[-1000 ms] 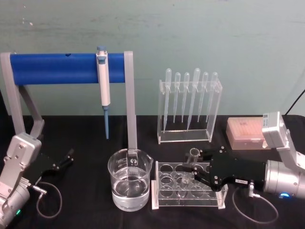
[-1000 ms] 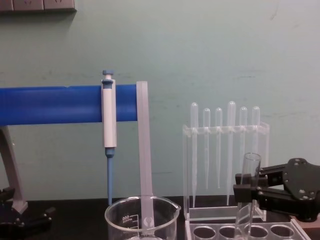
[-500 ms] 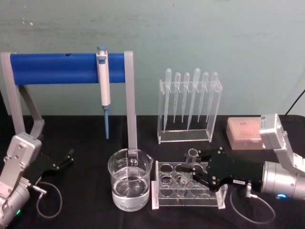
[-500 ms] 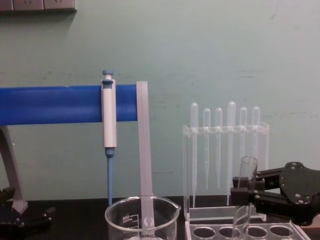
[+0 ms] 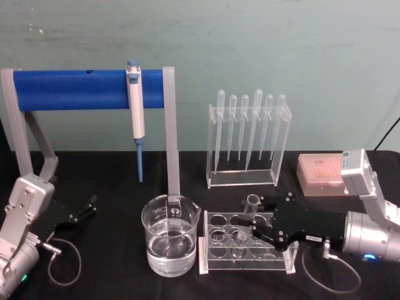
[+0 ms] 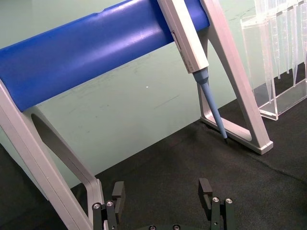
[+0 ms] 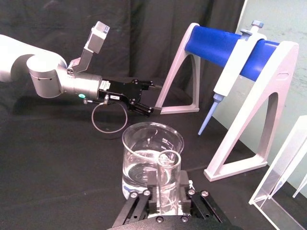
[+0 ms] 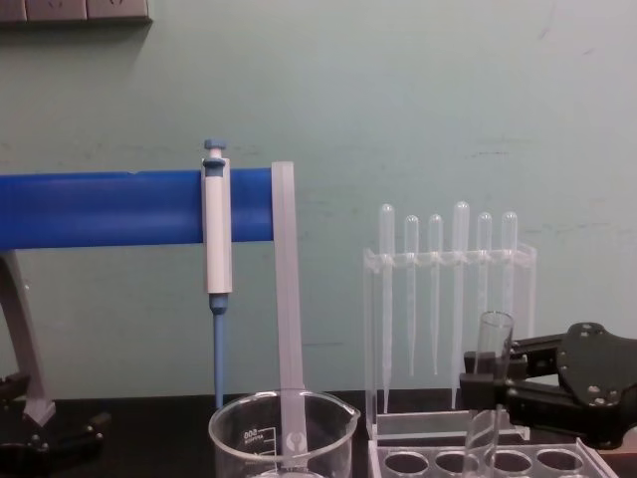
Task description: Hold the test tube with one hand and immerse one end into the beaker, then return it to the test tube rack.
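Clamping the test tube (image 5: 248, 215) just below its open rim, the jaws of the right gripper (image 5: 255, 220) sit together on the glass. The tube leans slightly, its round bottom down inside a middle hole of the clear tube rack (image 5: 215, 253) on the right half of the table (image 5: 112, 181). From the chest view the tube's (image 8: 490, 383) upper part rises above the rack's (image 8: 418, 460) top plate, with the right gripper (image 8: 485, 378) reaching in from the right. The right wrist view looks across the tube (image 7: 168, 184) toward the beaker (image 7: 144, 153).

The beaker (image 5: 170, 240) stands just left of the rack, partly filled with clear liquid, apart from the tube.

Left gripper (image 5: 86, 207) rests low at the near left of the table, jaws apart and holding nothing; its two fingers (image 6: 117, 194) show spread in the left wrist view.

Farther back: a blue-barred stand (image 5: 81, 89) with a blue-and-white pipettor (image 5: 135, 112) hanging from it; right of that, a clear holder of plastic pipettes (image 5: 249, 134). A pink tip box (image 5: 319, 174) sits at the far right.
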